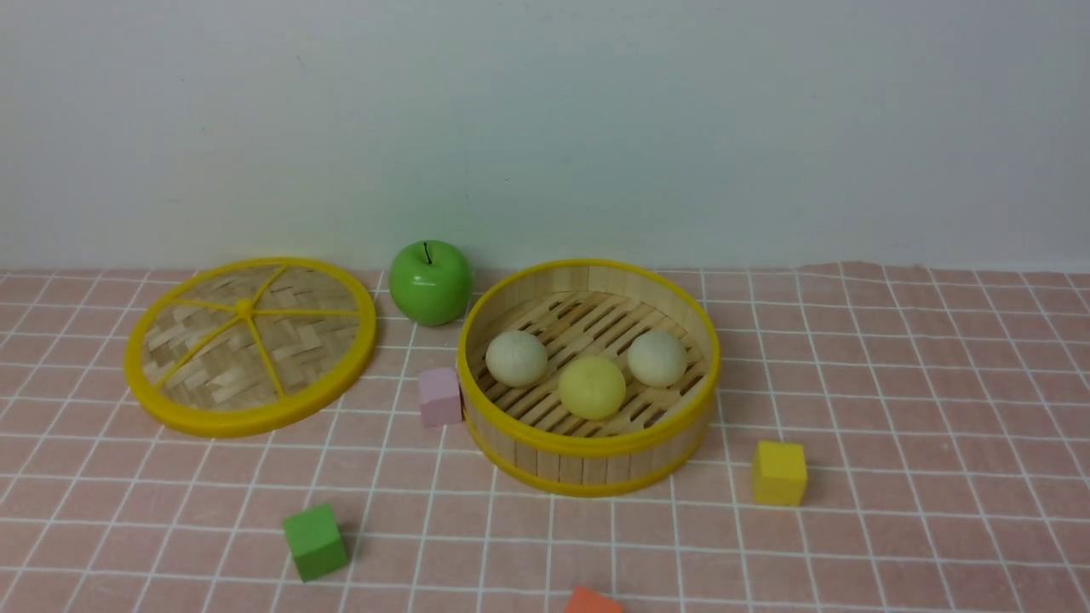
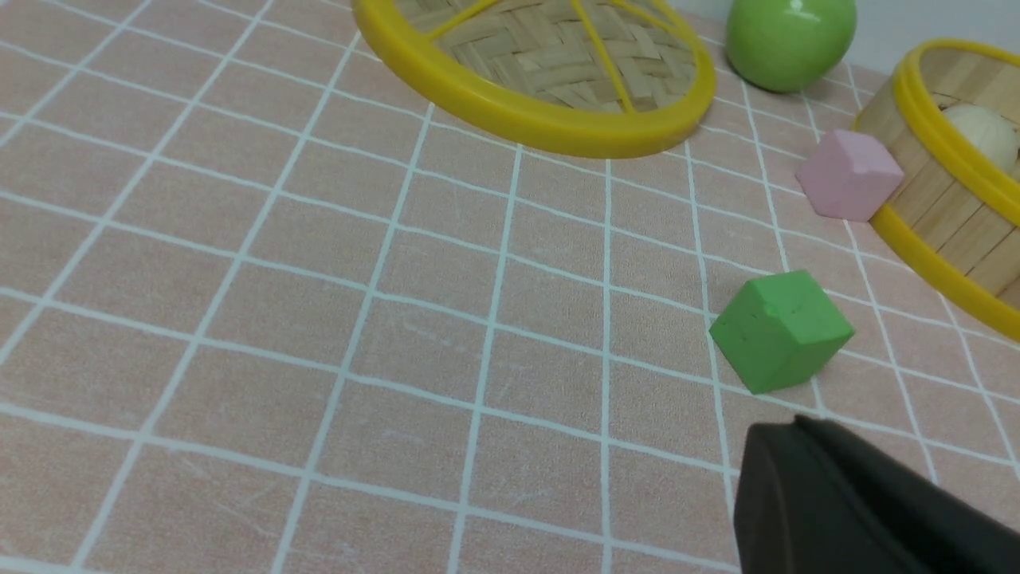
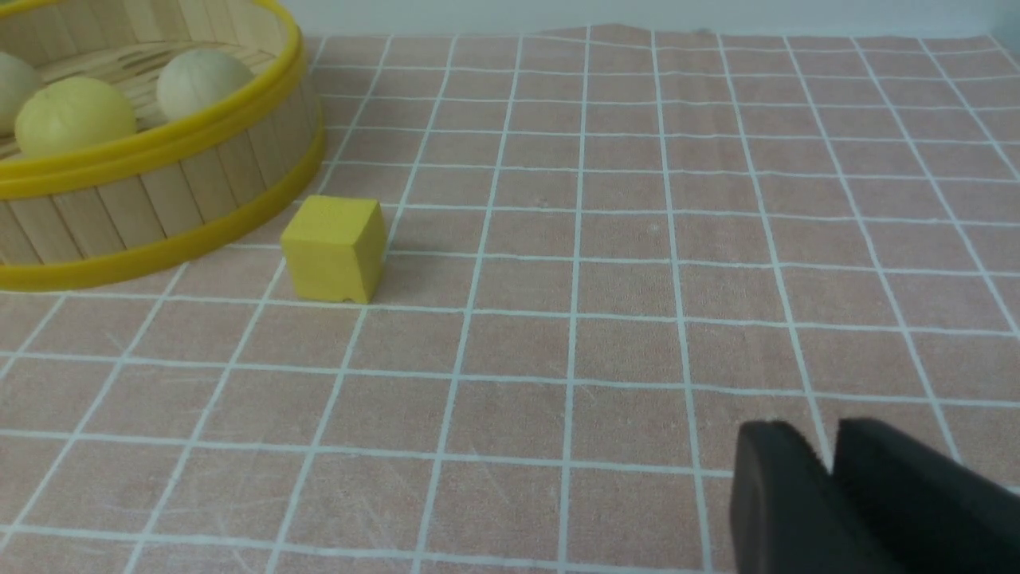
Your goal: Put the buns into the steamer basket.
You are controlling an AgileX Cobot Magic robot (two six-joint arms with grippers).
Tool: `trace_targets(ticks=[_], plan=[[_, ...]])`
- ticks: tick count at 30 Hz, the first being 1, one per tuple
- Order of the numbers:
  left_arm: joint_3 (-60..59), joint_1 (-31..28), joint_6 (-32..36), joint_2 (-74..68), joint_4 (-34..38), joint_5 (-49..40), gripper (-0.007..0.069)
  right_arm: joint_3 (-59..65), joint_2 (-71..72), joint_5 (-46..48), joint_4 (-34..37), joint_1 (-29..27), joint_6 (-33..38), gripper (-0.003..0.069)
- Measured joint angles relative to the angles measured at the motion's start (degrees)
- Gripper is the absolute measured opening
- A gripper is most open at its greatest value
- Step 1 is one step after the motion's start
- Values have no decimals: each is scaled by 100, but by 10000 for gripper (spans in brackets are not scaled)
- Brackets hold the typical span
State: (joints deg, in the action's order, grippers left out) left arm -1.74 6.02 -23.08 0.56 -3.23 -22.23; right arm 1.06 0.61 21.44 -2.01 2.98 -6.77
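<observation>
The steamer basket (image 1: 588, 460) stands mid-table. All three buns lie on its slat floor: an off-white bun (image 1: 516, 358) on the left, a pale yellow bun (image 1: 592, 387) in front, an off-white bun (image 1: 656, 358) on the right. The basket (image 3: 151, 191) and its buns also show in the right wrist view, and its rim (image 2: 932, 127) in the left wrist view. Neither gripper shows in the front view. My left gripper (image 2: 797, 434) is shut and empty, close to the green cube. My right gripper (image 3: 829, 454) is part open and empty above bare cloth, well away from the basket.
The flat woven lid (image 1: 251, 345) lies at the left, a green apple (image 1: 430, 282) behind. A pink cube (image 1: 439, 396) touches the basket's left wall. A green cube (image 1: 315, 541), a yellow cube (image 1: 778, 473) and an orange cube (image 1: 592, 601) lie in front.
</observation>
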Motion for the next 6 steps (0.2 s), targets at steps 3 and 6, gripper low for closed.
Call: trace_targets(ticks=[3, 6], plan=[[0, 0, 0, 0, 0, 0, 1, 0, 0, 0, 0, 0, 0, 139], [0, 0, 0, 0, 0, 0, 4, 0, 0, 0, 0, 0, 0, 139]])
